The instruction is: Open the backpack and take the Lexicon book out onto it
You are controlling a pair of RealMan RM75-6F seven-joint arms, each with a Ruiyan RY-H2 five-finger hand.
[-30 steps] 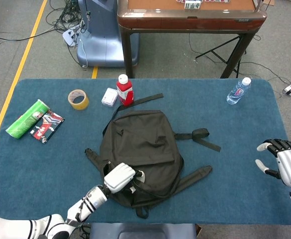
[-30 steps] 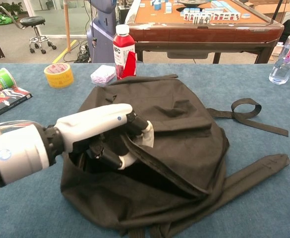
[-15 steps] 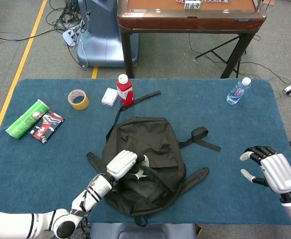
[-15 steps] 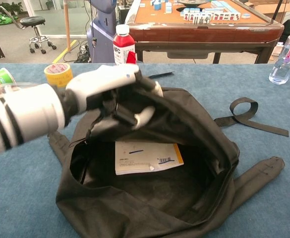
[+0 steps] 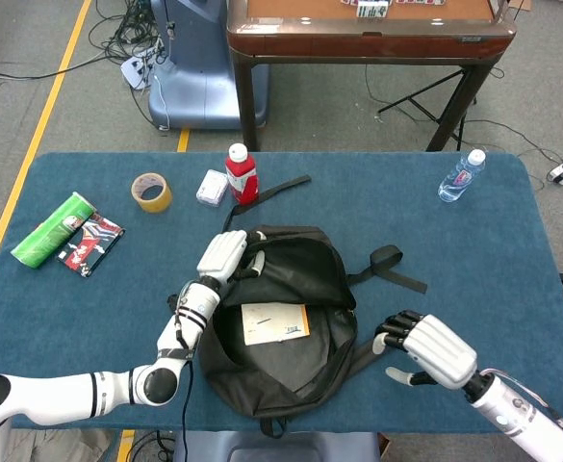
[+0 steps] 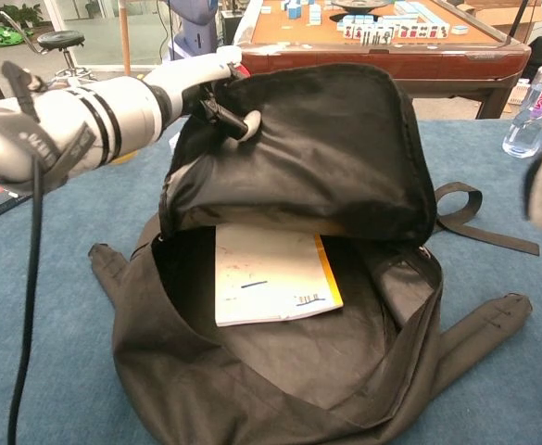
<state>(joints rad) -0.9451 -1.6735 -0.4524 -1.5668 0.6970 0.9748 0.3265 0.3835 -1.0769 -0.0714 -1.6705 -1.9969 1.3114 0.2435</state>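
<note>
Both arms are glossy white shells with black joints. The left hand [image 5: 225, 255] has a white back and dark finger links; black bands ring its forearm, and a thin black cable runs along it. The right hand [image 5: 427, 348] matches, white-backed with black fingers tipped pale.

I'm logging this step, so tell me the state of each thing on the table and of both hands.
backpack: open, flap lifted back
book: lying flat inside the backpack, not yet out
left hand: grips the raised flap
right hand: empty, fingers apart, beside the backpack
red bottle: upright, capped
water bottle: upright, capped
tape roll: lying flat
green can: on its side
</note>
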